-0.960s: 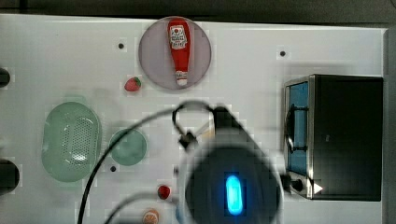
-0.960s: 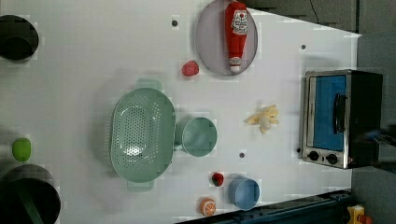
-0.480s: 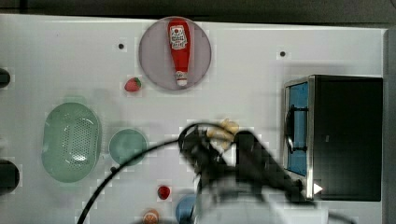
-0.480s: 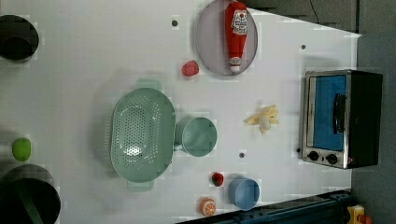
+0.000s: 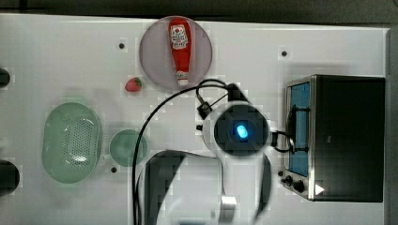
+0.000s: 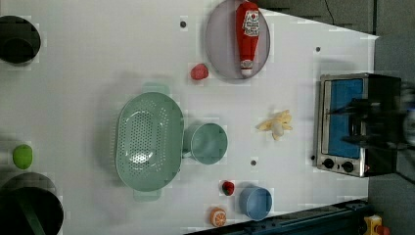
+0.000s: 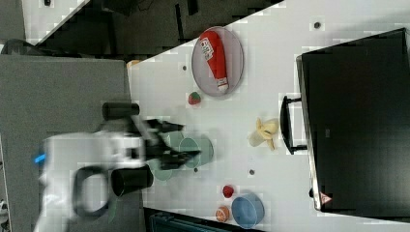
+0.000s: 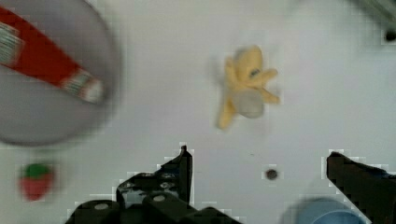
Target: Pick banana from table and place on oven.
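Arm (image 5: 241,131) over table (image 5: 61,51) — beside oven (image 5: 347,138)

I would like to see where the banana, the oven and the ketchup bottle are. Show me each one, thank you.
banana (image 6: 277,125): left view, on the middle of the peeled fruit.
oven (image 7: 355,121): right view, on its black top.
ketchup bottle (image 5: 179,51): top view, on the red body.

My top view straight down on table (image 5: 56,51), left & right views high, angled, both share oven (image 6: 352,122), wrist cam close, facing down
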`<act>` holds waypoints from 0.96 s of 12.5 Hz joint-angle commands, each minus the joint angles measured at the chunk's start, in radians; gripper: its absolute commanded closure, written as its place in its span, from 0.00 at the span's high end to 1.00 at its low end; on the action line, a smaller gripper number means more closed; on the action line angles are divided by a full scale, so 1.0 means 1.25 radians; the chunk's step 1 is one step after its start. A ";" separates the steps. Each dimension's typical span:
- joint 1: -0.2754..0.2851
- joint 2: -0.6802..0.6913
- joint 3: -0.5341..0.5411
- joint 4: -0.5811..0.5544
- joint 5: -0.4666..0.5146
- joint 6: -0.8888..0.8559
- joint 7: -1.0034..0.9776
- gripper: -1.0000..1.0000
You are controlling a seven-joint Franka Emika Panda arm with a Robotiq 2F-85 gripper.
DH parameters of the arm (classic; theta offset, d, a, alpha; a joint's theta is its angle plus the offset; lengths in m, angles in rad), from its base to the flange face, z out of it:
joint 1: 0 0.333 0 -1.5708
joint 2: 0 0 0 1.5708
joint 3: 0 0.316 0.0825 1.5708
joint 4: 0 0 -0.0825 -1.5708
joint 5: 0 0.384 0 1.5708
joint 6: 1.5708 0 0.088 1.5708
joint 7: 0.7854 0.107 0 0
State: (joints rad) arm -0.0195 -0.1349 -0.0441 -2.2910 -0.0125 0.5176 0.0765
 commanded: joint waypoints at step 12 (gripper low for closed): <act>-0.005 0.318 -0.037 -0.137 0.003 0.478 0.005 1.00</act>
State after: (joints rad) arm -0.0145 0.2542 -0.0762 -2.4551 -0.0276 1.1016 0.0785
